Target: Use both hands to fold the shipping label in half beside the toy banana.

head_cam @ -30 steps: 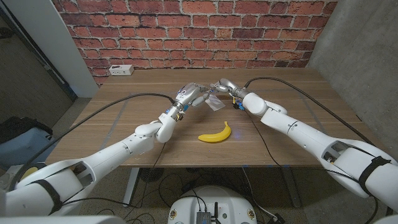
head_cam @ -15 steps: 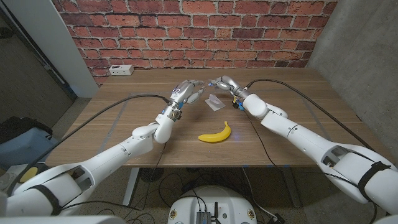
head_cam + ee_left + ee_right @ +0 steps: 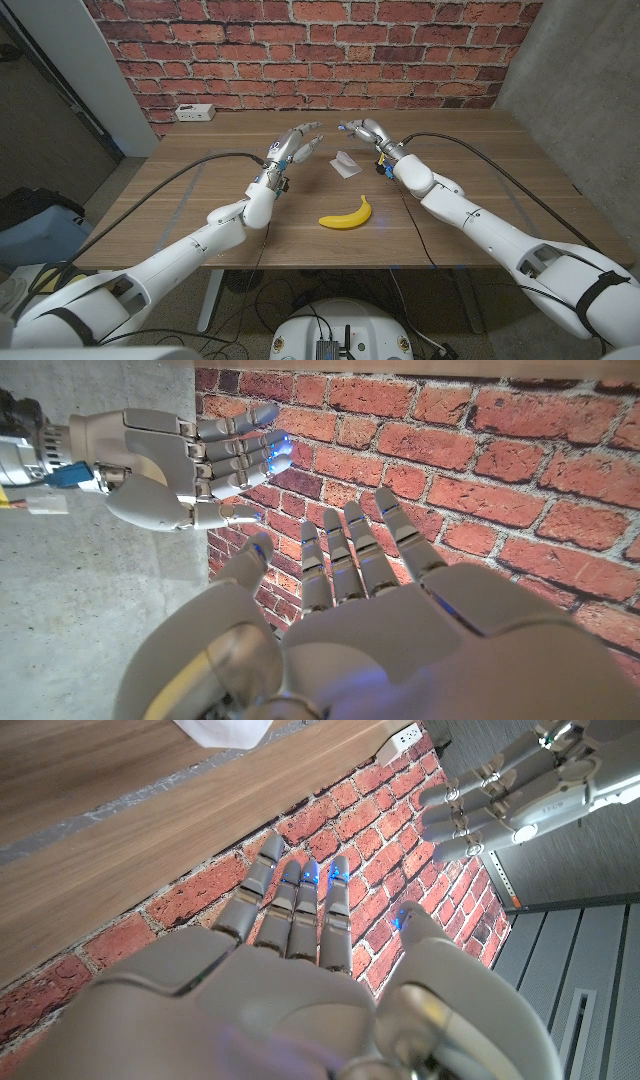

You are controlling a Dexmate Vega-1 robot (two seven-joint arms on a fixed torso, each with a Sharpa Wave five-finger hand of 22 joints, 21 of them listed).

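On the worktop (image 3: 200, 190) the folded shipping label (image 3: 346, 165) lies between the raised left hand (image 3: 290, 150) and right hand (image 3: 364, 131), both empty with fingers spread. The toy banana (image 3: 348, 214) lies nearer, long axis left-right (ends curving far). No writing is legible. The right wrist view catches the label's edge.

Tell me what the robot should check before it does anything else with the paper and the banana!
1. Shipping label on the table, out of both hands: ok.
2. Label folded in half: cannot tell; it looks small and creased.
3. Label beside the toy banana: ok, just behind it, apart.
4. Left hand holding nothing, fingers apart: ok.
5. Right hand holding nothing, fingers apart: ok.
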